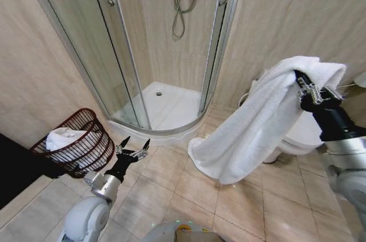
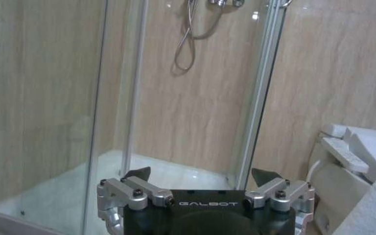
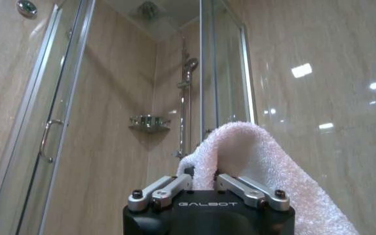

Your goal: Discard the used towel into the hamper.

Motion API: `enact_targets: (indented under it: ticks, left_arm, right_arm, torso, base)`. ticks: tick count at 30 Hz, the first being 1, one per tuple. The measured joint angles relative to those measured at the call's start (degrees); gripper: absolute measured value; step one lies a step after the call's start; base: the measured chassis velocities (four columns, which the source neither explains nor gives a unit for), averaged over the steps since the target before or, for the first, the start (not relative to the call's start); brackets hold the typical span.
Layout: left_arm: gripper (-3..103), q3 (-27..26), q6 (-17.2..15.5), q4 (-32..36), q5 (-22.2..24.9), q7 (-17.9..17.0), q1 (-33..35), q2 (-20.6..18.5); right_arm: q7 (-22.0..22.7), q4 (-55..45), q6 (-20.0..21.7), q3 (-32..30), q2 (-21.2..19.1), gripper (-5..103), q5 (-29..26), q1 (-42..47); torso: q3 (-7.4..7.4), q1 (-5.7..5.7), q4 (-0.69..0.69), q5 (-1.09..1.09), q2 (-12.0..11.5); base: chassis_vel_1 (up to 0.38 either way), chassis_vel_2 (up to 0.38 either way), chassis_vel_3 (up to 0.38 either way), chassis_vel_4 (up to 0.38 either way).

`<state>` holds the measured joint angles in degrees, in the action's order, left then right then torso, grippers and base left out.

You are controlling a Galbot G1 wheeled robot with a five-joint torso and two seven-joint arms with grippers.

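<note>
A large white towel (image 1: 257, 122) hangs from my right gripper (image 1: 303, 86), which is shut on its top fold at the right, in front of the toilet. Its lower end droops close to the tiled floor. The right wrist view shows the towel (image 3: 240, 147) bunched between the closed fingers. The hamper (image 1: 80, 145), a dark reddish-brown wire basket, stands on the floor at the left by the wall with a white cloth (image 1: 63, 137) inside. My left gripper (image 1: 132, 149) is open and empty, low, just right of the hamper. In the left wrist view the left gripper (image 2: 201, 175) faces the shower.
A corner shower cabin with curved glass doors (image 1: 114, 42) and a white tray (image 1: 166, 104) fills the back. A white toilet (image 1: 303, 133) stands at the right behind the towel. Open tiled floor (image 1: 183, 185) lies between the hamper and the towel.
</note>
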<state>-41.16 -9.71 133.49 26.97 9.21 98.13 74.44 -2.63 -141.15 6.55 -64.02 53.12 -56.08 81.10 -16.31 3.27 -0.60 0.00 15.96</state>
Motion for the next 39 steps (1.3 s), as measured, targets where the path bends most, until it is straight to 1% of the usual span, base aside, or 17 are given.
enact_targets:
  ticks: [1, 3, 5, 8, 9, 13, 28, 31, 36, 39]
  left_arm:
    - [100, 0.0, 0.0, 0.0, 0.0, 0.0, 0.0, 0.0]
    - [100, 0.0, 0.0, 0.0, 0.0, 0.0, 0.0, 0.0]
    - [100, 0.0, 0.0, 0.0, 0.0, 0.0, 0.0, 0.0]
    - [100, 0.0, 0.0, 0.0, 0.0, 0.0, 0.0, 0.0]
    - [100, 0.0, 0.0, 0.0, 0.0, 0.0, 0.0, 0.0]
    - [100, 0.0, 0.0, 0.0, 0.0, 0.0, 0.0, 0.0]
    - [100, 0.0, 0.0, 0.0, 0.0, 0.0, 0.0, 0.0]
    - [100, 0.0, 0.0, 0.0, 0.0, 0.0, 0.0, 0.0]
    - [100, 0.0, 0.0, 0.0, 0.0, 0.0, 0.0, 0.0]
    - [100, 0.0, 0.0, 0.0, 0.0, 0.0, 0.0, 0.0]
  right_arm:
    - [0.0, 0.0, 0.0, 0.0, 0.0, 4, 0.0, 0.0]
    - [0.0, -0.1, -0.1, -0.1, 0.1, 4, 0.0, 0.2]
    - [0.0, -0.1, -0.1, -0.2, 0.1, 4, 0.0, 0.2]
    - [0.0, -0.2, -0.2, -0.2, 0.1, 4, -0.1, 0.2]
    - [0.0, -0.2, -0.2, -0.2, 0.1, 4, -0.1, 0.2]
    - [0.0, -0.4, -0.2, -0.3, 0.1, 4, -0.3, 0.1]
    - [0.1, -0.4, -0.3, -0.4, -0.3, 4, -0.6, 0.0]
    - [0.1, -0.4, -0.4, -0.6, -0.5, 4, -0.6, 0.1]
    - [0.1, -0.3, -0.4, -0.6, -0.5, 4, -0.6, 0.1]
    - [0.2, -0.3, -0.4, -0.5, -0.5, 4, -0.6, 0.0]
  torso:
    - [0.00, 0.00, 0.00, 0.00, 0.0]
    - [-0.55, 0.21, 0.00, 0.00, 0.7]
    - [-0.70, 0.26, 0.00, 0.00, 0.9]
    - [-1.37, 0.56, 0.00, 0.00, 1.9]
    - [-1.37, 0.56, 0.00, 0.00, 1.9]
    - [-2.13, 1.02, 0.00, 0.00, 3.1]
    - [-4.24, 2.07, 0.00, 0.00, 6.3]
    - [-4.94, 2.41, 0.00, 0.00, 7.3]
    - [-5.48, 2.76, 0.00, 0.00, 8.2]
    - [-6.10, 3.12, 0.00, 0.00, 9.2]
  base:
    - [0.000, 0.000, 0.000, 0.000]
    - [0.000, 0.000, 0.000, 0.000]
    - [0.000, 0.000, 0.000, 0.000]
    - [0.000, 0.000, 0.000, 0.000]
    - [0.000, 0.000, 0.000, 0.000]
    - [0.000, 0.000, 0.000, 0.000]
    - [0.000, 0.000, 0.000, 0.000]
    - [0.000, 0.000, 0.000, 0.000]
    - [0.000, 0.000, 0.000, 0.000]
    - [0.000, 0.000, 0.000, 0.000]
